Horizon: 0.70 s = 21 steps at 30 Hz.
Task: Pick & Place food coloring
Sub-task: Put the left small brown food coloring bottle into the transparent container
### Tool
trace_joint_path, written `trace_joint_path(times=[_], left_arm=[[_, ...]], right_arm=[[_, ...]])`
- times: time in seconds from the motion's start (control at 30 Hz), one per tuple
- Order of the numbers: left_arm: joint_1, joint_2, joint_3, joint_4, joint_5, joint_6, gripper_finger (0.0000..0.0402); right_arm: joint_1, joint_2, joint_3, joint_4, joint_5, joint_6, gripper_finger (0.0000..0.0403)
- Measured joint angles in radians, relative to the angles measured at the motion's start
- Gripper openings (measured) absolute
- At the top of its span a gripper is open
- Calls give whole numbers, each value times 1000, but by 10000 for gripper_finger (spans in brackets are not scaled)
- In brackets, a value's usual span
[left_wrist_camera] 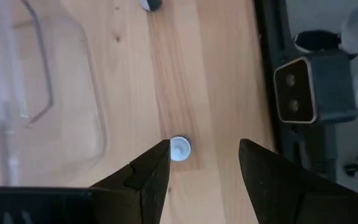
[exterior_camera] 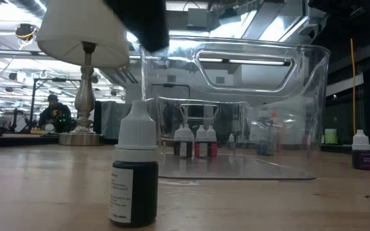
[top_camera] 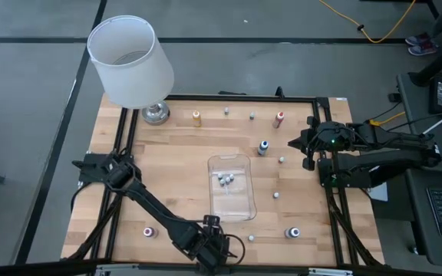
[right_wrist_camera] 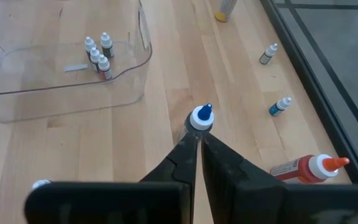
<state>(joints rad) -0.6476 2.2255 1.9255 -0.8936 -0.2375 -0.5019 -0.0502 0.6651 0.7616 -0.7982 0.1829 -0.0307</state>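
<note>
One bottle matters now: the white-capped bottle [top_camera: 251,238] standing near the worktop's [top_camera: 167,172] front edge, just off the tray's [top_camera: 240,211] front right corner.
Left tool: the left tool [left_wrist_camera: 205,167] hangs low over the front edge, fingers apart and empty.
Bearing: seen past the fingers, the cap [left_wrist_camera: 179,148] sits just ahead of the left-hand finger's tip, not centred in the gap.
Axis: bottle upright, cap up, so I'd say a short sideways shift, then a straight drop.
Nearer arm: left, plainly.
Right tool: the right tool [right_wrist_camera: 196,144] waits near the right edge, closed, nothing in it.
Already in tray: three or four bottles [top_camera: 224,179].
Loose elsewhere: several more bottles, scattered toward the back and right edges.
</note>
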Motion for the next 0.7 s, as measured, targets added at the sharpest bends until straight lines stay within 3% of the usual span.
trace_joint_path(times=[0.27,0.7], left_arm=[[6,47,-1,-31,-89,9,184],[-2,57,-1,-19,-75,18,184]], right_arm=[[0,0,0,0,0,1,28],[0,0,0,0,0,-1,28]])
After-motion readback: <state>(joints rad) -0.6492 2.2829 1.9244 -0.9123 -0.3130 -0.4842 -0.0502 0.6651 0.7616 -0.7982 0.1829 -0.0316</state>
